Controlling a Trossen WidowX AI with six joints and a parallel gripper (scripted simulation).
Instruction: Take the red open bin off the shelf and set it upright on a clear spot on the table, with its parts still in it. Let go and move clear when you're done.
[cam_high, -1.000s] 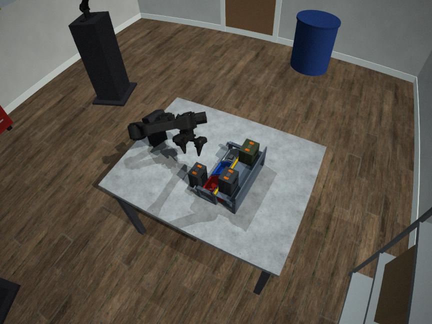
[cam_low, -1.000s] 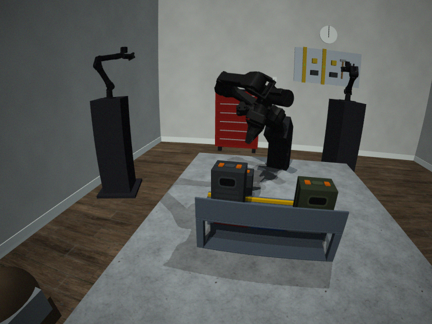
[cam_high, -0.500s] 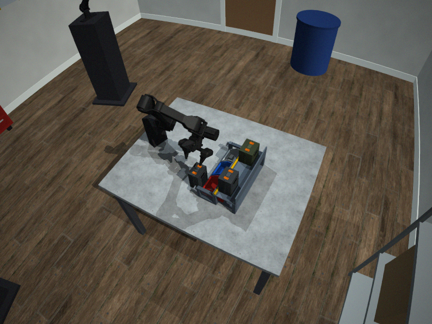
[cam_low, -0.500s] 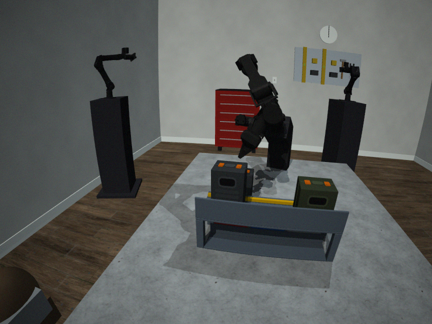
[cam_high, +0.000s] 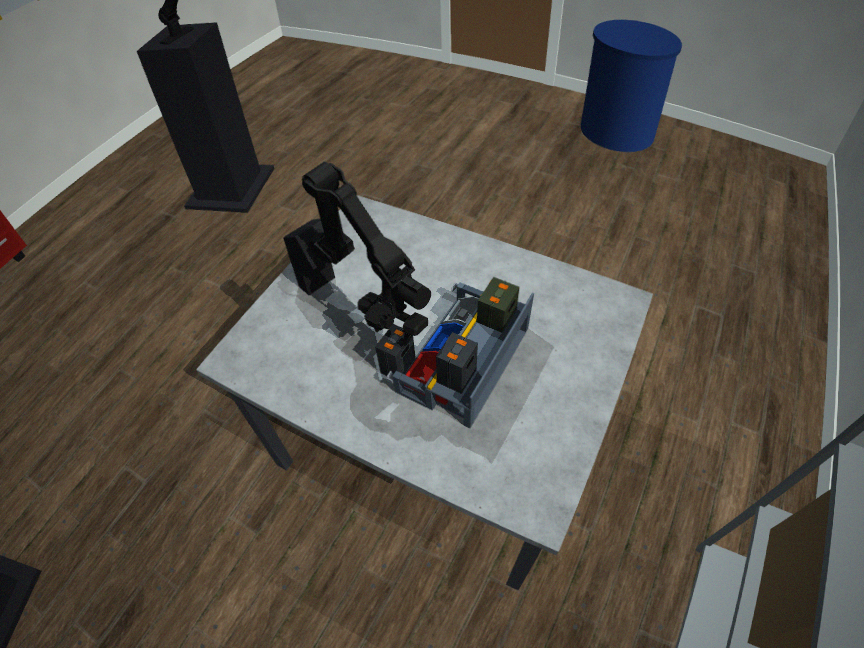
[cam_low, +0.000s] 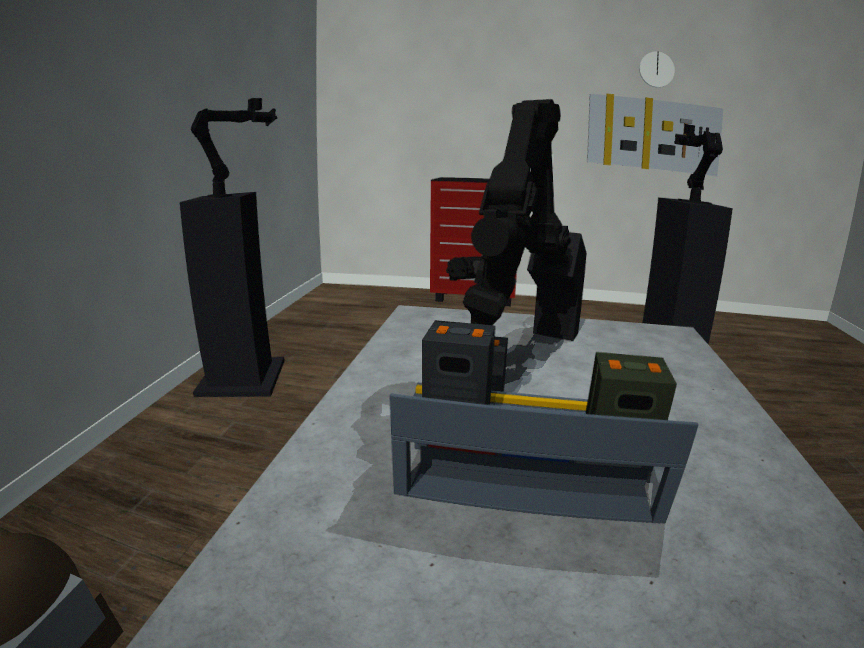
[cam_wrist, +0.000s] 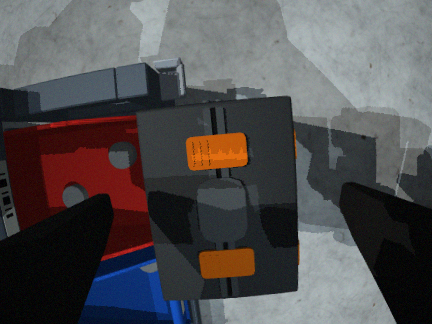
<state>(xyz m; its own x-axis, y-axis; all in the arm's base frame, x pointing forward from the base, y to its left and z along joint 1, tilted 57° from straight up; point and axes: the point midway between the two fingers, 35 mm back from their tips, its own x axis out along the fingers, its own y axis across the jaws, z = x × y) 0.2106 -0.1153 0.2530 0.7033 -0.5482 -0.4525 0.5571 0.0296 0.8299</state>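
Observation:
The red open bin (cam_high: 420, 367) (cam_wrist: 55, 165) sits in the lower front row of the grey shelf (cam_high: 503, 371) (cam_low: 544, 435). Two grey round parts show inside it in the wrist view, one of them at the right (cam_wrist: 122, 155). A dark case with orange latches (cam_high: 395, 355) (cam_wrist: 222, 215) stands directly in front of the bin and hides its front end. My gripper (cam_high: 399, 322) (cam_wrist: 227, 200) is open above that case. In the wrist view one finger overlaps the red bin and the other is beyond the case's far side. Nothing is held.
A blue bin (cam_high: 443, 336) (cam_wrist: 125, 295) is beside the red one, with a grey bin (cam_high: 458, 310) past it. Another dark case (cam_high: 457, 366) (cam_low: 457, 362) and a green case (cam_high: 498, 304) (cam_low: 631, 390) stand on the shelf's upper tier. The table (cam_high: 279, 362) carries the shelf.

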